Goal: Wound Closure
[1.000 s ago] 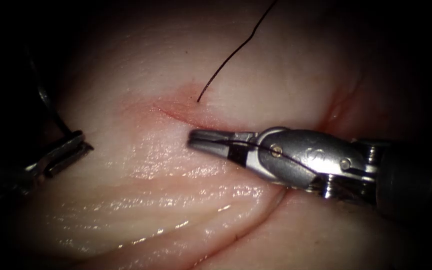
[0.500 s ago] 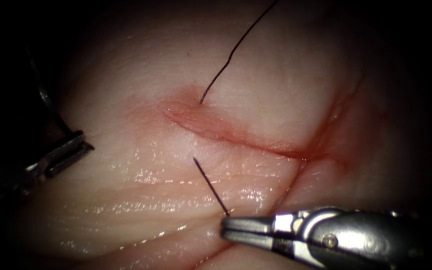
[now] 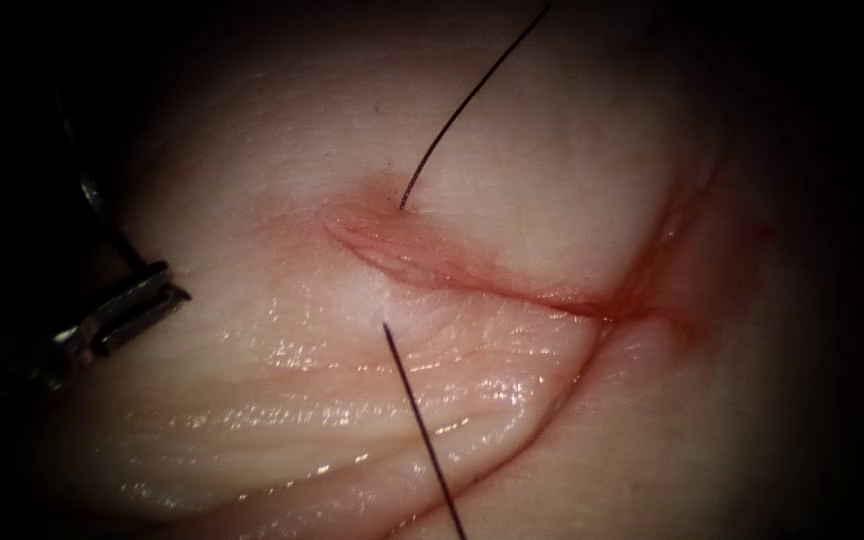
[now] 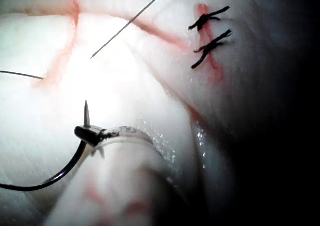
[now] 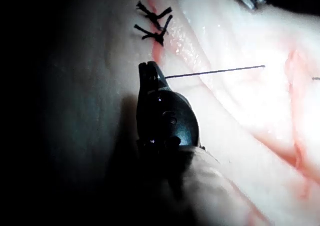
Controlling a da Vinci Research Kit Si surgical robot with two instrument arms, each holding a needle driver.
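Observation:
The cut (image 3: 472,275) runs across the tissue (image 3: 282,420), rimmed with red fluid. At the far left my left tool (image 3: 137,305) holds the curved needle (image 4: 60,176) just behind its point, clear of the tissue; its jaws (image 4: 91,133) are shut on it. One strand of thread (image 3: 462,110) goes into the tissue at the cut's left end. A second strand (image 3: 422,430) comes out just below the cut and runs taut to my right tool (image 5: 148,70), whose jaws are shut on the thread (image 5: 215,72).
Two tied stitches (image 4: 207,33) with short cut ends sit on a separate cut, also visible beside the right tool as dark knots (image 5: 152,23). A fold (image 3: 542,410) creases the tissue below the cut.
The right tool, which lay over the cut, moved down and right out of the endoscope view, drawing the thread through so the lower strand lengthened. The left tool stayed put.

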